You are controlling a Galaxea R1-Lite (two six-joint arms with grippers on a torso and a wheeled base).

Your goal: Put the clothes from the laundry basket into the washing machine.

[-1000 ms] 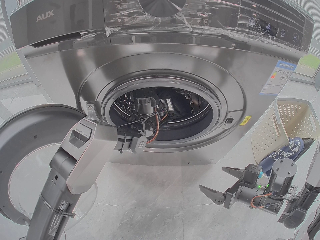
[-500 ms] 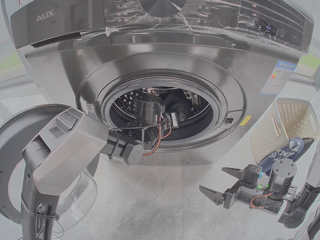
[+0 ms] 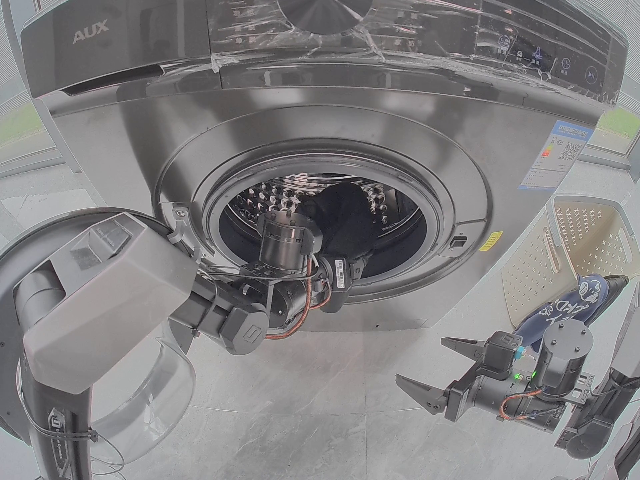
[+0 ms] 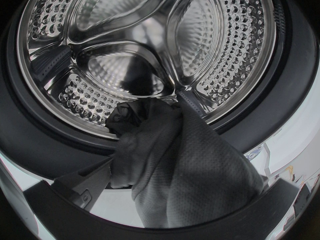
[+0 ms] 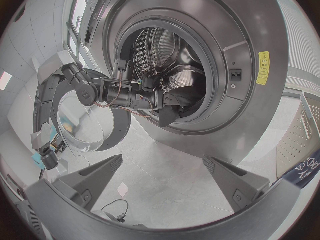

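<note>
- Left pincer [image 3: 353, 265] sits at the mouth of the drum [image 4: 133, 34], jaws spread, with the dark garment [image 4: 186, 170] draped over one side, half inside the washing machine [image 3: 320, 121].
- Right pincer [image 3: 421, 361] hangs wide open, low beside the laundry basket [image 3: 587, 235], which holds a blue garment [image 3: 567, 311].

- The washing machine [image 3: 133, 141] is showing a brushed silver-grey front.
- Its drum [image 4: 233, 34] is gleaming steel, dotted with rows of round holes.
- The mesh-weave garment [image 4: 186, 170] is looking black.
- The laundry basket [image 3: 587, 228] is showing beige, perforated with dots.
- The basket's cloth [image 3: 573, 305] is showing navy with white print.
</note>
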